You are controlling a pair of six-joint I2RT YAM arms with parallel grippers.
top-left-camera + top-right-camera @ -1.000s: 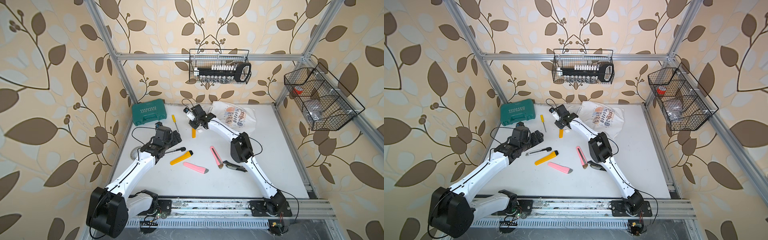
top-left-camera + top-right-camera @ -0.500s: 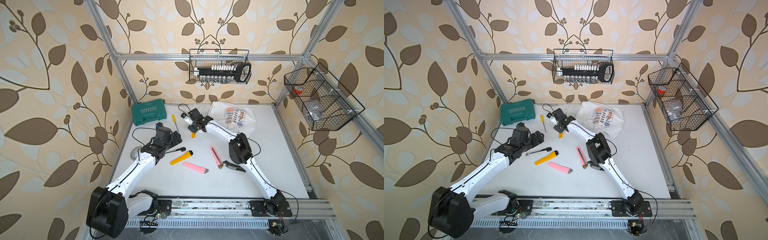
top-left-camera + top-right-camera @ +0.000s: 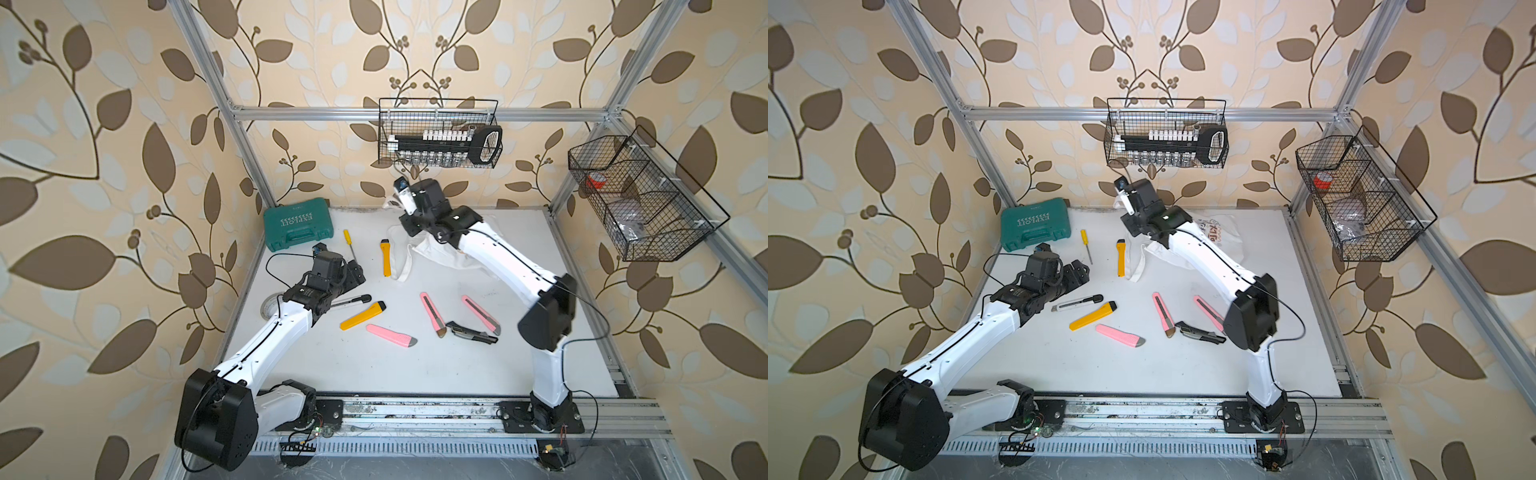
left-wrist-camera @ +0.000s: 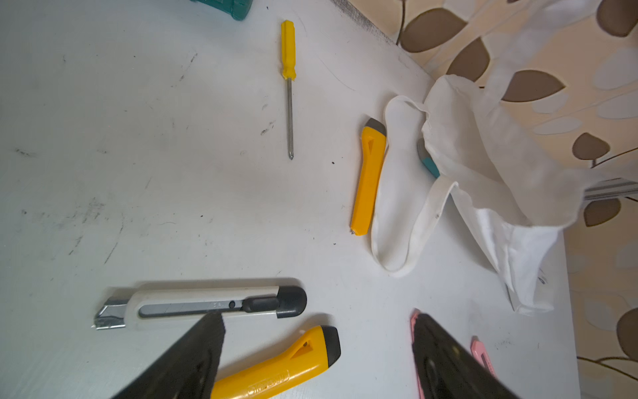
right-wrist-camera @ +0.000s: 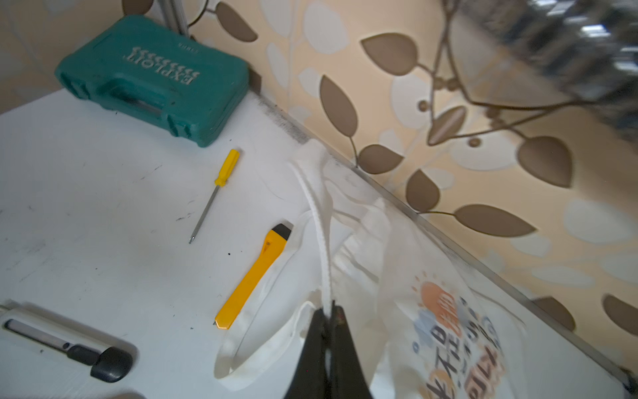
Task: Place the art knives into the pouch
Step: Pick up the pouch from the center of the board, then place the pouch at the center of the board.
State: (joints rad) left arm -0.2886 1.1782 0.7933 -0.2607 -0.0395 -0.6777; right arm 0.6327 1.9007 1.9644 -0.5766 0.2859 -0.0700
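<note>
My right gripper (image 5: 329, 311) clamps the pouch (image 5: 431, 311) by 1 handle (image 5: 317, 221), holding its mouth up at the far side; next my open left gripper (image 4: 316, 319) should grasp the white art knife (image 4: 203, 304).

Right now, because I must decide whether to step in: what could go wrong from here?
The right gripper is shut on one thin strap only, and the bag sags below; the strap may slip, or the mouth may stay closed.
The slim yellow knife lies right beside the other strap; raising the bag could drag it.
The left gripper, open, hovers over the white knife, with the thick yellow knife close by; it might catch both.
</note>
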